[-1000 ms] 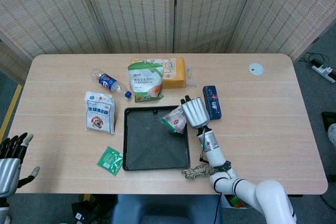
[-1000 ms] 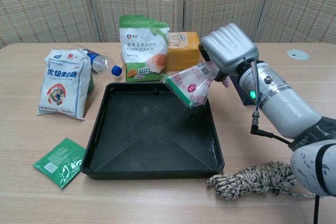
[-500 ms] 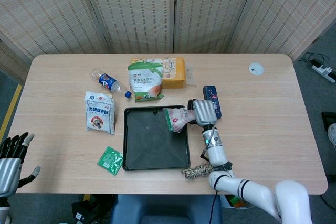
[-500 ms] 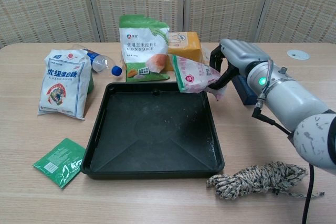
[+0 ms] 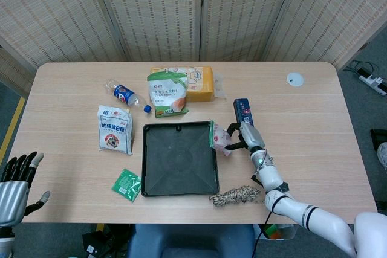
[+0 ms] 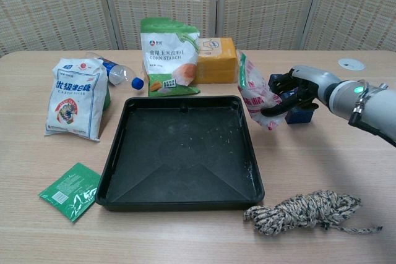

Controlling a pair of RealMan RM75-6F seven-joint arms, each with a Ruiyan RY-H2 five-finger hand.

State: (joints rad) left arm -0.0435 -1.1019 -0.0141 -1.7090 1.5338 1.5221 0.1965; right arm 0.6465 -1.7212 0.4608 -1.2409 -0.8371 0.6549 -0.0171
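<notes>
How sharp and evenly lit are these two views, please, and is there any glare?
Head view: even, soft light, sharp throughout, faint shadows. Chest view: the right hand and its pink-and-white packet are slightly motion-blurred; the black tray shows a mild sheen; no strong glare.

Right robot hand (image 5: 247, 137) grips snack packet (image 5: 219, 138) — beside tray (image 5: 179, 185).

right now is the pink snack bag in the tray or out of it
Out. The right hand holds the pink snack bag past the right rim of the black tray, above bare tabletop.
</notes>
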